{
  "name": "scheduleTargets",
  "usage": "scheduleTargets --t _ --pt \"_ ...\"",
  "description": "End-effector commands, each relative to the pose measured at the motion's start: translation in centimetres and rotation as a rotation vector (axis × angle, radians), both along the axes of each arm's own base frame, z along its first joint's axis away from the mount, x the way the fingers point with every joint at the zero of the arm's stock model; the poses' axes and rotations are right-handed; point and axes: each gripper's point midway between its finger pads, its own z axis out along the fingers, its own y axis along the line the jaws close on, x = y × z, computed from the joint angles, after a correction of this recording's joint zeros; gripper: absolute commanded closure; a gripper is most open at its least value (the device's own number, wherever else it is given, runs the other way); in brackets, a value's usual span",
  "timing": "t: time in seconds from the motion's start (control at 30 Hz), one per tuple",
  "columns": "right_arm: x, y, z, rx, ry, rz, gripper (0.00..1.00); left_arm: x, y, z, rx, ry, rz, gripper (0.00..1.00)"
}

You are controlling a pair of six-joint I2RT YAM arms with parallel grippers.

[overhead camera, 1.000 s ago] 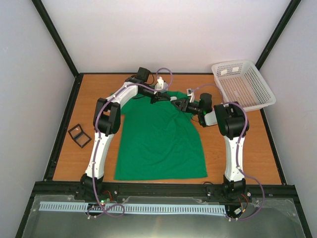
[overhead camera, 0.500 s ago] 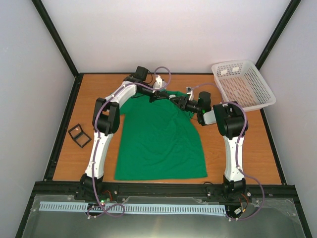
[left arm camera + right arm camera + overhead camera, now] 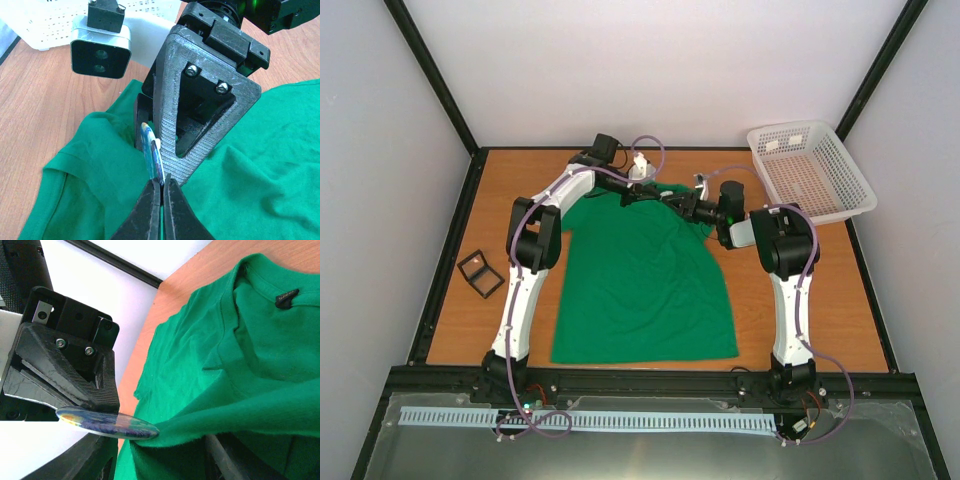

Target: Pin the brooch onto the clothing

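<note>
Lying spread over the wooden table (image 3: 460, 320) just beyond the arm bases, the green T-shirt (image 3: 640, 290) is pointing its hem toward them and its collar away. Left of the shirt and apart from it, a small black square-framed case (image 3: 480, 273) is sitting on the wood. Farther out, both arms are meeting over the collar end. The left gripper (image 3: 162, 187) is pinching the brooch (image 3: 151, 152) by its edge, fingers closed on it, holding it just over the green cloth. The right gripper (image 3: 667, 199) is sitting just beside the brooch, its fingers standing apart with a raised fold of shirt between them that reaches the brooch's rim. Whether it is actually gripping that fold cannot be told. A dark label (image 3: 286, 297) is showing inside the collar. A white basket (image 3: 830, 212) is resting in the far right corner.
</note>
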Motion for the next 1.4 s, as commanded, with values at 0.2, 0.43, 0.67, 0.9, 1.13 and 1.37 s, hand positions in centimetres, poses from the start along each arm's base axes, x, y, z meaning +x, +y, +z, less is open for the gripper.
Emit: scheduleTargets --t 0.2,0.43,0.67,0.9,1.13,1.37 --pt "2.7 -1.6 -0.2 0.04 0.081 -0.117 0.53 -2.6 -1.5 1.8 -0.049 -0.022 -0.093 0.99" --pt "2.5 -1.3 -0.5 0.051 0.117 -0.079 0.53 -3.5 -2.4 1.6 -0.026 -0.052 -0.115 0.99" --pt "2.5 -1.7 -0.7 0.058 0.133 -0.069 0.53 -4.1 -2.8 2.3 -0.031 -0.068 -0.139 0.99" --pt "2.7 -1.7 0.1 0.065 0.125 -0.056 0.51 -4.8 -3.5 2.1 -0.024 -0.064 -0.161 0.99" --pt "2.3 -1.7 -0.4 0.053 0.132 -0.055 0.51 -4.9 -3.8 2.7 -0.037 -0.073 -0.168 0.99" --pt "2.6 -2.0 -0.6 0.086 0.15 -0.086 0.55 -5.1 -3.9 3.2 -0.055 -0.073 -0.174 0.99"
